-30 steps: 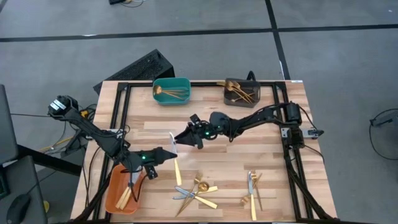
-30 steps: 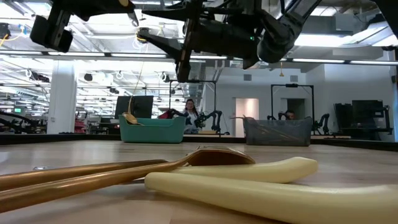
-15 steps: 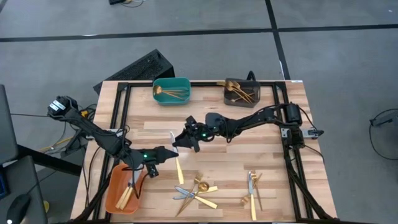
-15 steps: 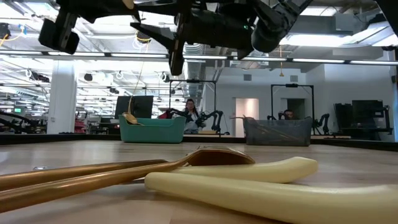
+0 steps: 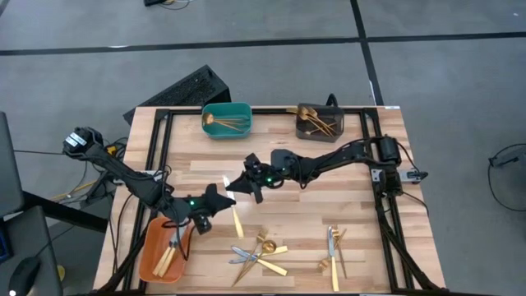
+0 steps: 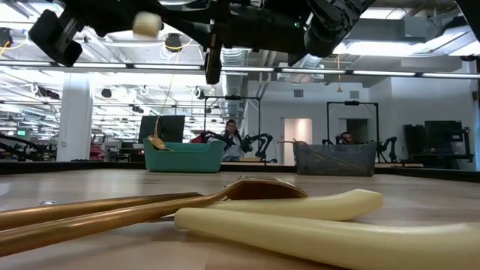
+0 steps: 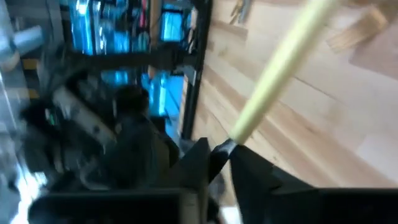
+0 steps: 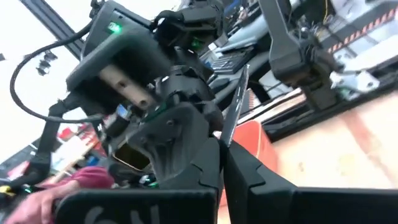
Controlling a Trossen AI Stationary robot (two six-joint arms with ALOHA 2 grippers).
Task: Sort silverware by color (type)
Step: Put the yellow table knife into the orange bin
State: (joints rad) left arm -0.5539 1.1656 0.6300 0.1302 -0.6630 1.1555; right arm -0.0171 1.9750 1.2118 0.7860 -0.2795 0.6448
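Inside teal bin point(image 5: 227, 120), gold silverware point(image 5: 222, 123).

Robotics lab, open-plan. Wooden table point(image 5: 329, 214) on grey floor; beyond it more robot arms point(image 6: 259, 142), monitors point(image 6: 169, 127), a seated person point(image 6: 229, 135), white columns point(image 6: 75, 116), strip ceiling lights point(image 6: 45, 67).

Bright, even overhead light; both wrist views are motion-blurred, and the low view's foreground is soft.
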